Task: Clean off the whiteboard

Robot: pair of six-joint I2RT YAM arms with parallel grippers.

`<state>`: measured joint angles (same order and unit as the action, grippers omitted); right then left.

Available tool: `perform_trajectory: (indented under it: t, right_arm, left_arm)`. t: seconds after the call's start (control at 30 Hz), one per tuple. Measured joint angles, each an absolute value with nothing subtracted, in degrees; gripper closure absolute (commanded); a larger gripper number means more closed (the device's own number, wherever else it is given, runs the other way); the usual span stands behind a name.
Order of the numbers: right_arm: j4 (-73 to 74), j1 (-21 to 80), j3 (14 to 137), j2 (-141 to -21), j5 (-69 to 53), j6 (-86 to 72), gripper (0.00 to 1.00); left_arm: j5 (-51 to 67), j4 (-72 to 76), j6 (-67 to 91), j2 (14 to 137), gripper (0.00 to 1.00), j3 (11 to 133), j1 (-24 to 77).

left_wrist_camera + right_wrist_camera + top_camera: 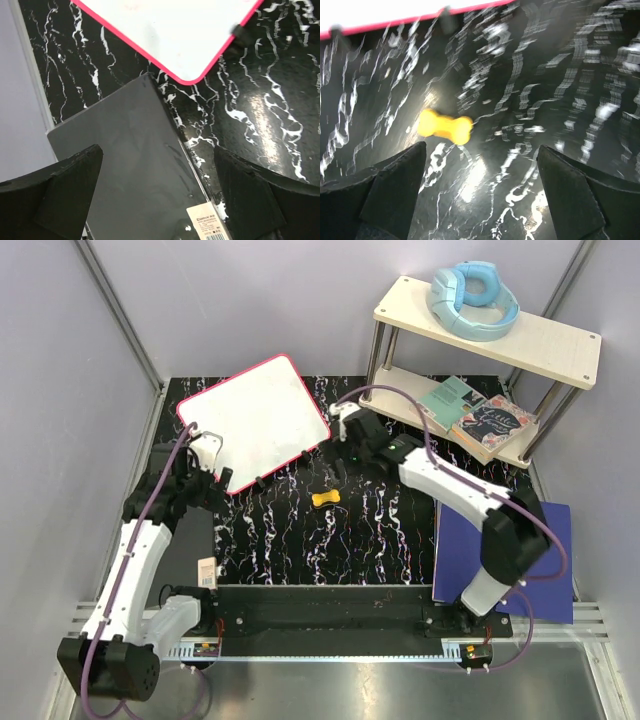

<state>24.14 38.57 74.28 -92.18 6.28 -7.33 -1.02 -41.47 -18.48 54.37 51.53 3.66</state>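
1. The whiteboard point(255, 420) lies flat on the table point(380, 530), in the far-left area, askew to the table edges.
2. Its longer sides run from near-left to far-right; one rounded corner points toward the left arm.
3. Left end effector point(159, 195): fingers wide apart, empty, above a black panel point(130, 165) just beside that corner.
4. Right end effector point(480, 195): fingers apart, empty, over the table near a yellow bone-shaped piece point(445, 127).

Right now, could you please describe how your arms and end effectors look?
Left arm and right arm: white shells, black joints, a purple cable along each. Left end effector and right end effector: black wedge-shaped fingers.
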Motion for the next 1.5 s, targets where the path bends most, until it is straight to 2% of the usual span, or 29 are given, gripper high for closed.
perform_trajectory:
  t: [0.13,0.37,0.53,0.87,1.1,1.5]
  right_arm:
    - [28.25,41.32,78.76,-98.5,0.75,-2.35,0.0]
    - [33.34,42.83,79.42,-100.6,-7.2,7.88,0.0]
    - [33.78,44.56,79.66,-102.85,-6.35,12.56,0.0]
    - [34.15,49.5,82.35,-114.87,-1.21,18.28,0.0]
    - [32.45,49.28,84.75,-116.44,3.57,20.25,0.0]
    - [30.15,47.79,88.55,-119.17,4.05,20.88,0.0]
  left_arm:
    - [-0.12,-42.02,-18.68,53.15,0.01,51.11,3.68]
    - [-2.28,-41.45,-18.61,58.87,0.01,48.97,3.68]
    - [-2.79,-40.47,-17.89,62.83,0.01,48.16,3.68]
    - [-1.61,-39.31,-17.52,67.75,0.01,48.27,3.68]
    - [-1.43,-39.31,-17.37,69.1,0.01,49.17,3.68]
    - [-0.16,-39.05,-17.39,69.49,0.01,49.54,3.68]
